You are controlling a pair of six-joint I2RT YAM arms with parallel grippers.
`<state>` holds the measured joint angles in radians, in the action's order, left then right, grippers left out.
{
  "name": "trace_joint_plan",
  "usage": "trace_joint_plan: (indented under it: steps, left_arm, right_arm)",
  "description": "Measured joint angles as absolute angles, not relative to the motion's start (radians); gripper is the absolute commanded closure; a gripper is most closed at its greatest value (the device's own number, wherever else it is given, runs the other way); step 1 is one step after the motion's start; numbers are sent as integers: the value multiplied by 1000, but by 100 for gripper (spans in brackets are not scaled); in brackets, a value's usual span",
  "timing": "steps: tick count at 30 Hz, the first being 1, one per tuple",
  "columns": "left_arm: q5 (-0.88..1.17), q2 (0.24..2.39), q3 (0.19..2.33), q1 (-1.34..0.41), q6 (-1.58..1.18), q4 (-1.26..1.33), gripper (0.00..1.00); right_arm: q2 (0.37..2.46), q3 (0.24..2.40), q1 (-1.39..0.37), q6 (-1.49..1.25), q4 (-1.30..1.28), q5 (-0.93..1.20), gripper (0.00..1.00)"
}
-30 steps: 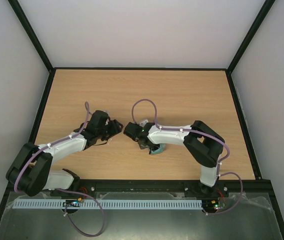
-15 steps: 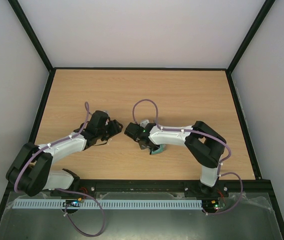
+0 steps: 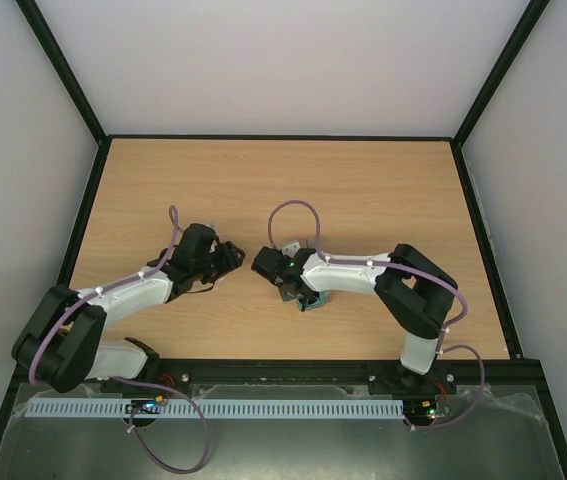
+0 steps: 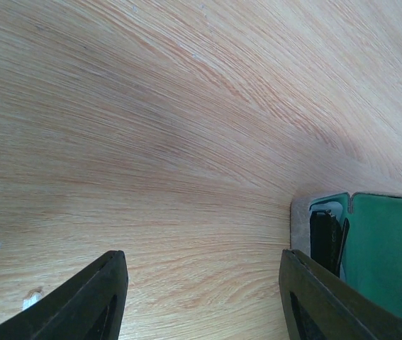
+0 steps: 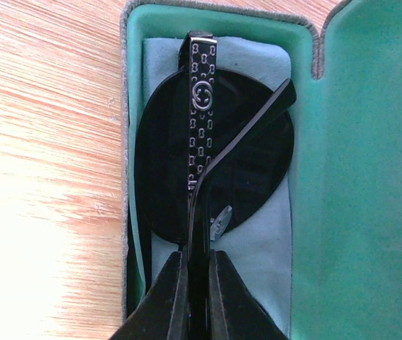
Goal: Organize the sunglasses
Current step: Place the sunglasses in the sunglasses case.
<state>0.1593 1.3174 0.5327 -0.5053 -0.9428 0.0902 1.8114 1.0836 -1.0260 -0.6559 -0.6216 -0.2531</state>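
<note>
The right gripper (image 5: pixel 195 265) is pinching one temple arm of the sunglasses (image 5: pixel 215 163), fingers nearly together. The sunglasses are lying on the blue cloth (image 5: pixel 264 248) inside the open case (image 5: pixel 126 142), near the middle of the desk. Beside it, the left gripper (image 4: pixel 204 290) is gaping wide, holding nothing.
</note>
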Motion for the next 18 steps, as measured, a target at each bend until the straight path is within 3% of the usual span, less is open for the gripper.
trace_joint_plan:
  steps: [3,8,18]
  left_arm:
    - [159,1317,530,-505,-943,94,39]
    - [159,1317,529,-505,-942,93,39]
    - [156,1317,529,-505,-942,91,39]
  right_arm:
    - [1811,1082,-1026,-657,-619,-253,98]
    - [1811,1082,-1026,-659,-619,-254,87]
    - [1800,1103,-1033,-666,-659,-233,75]
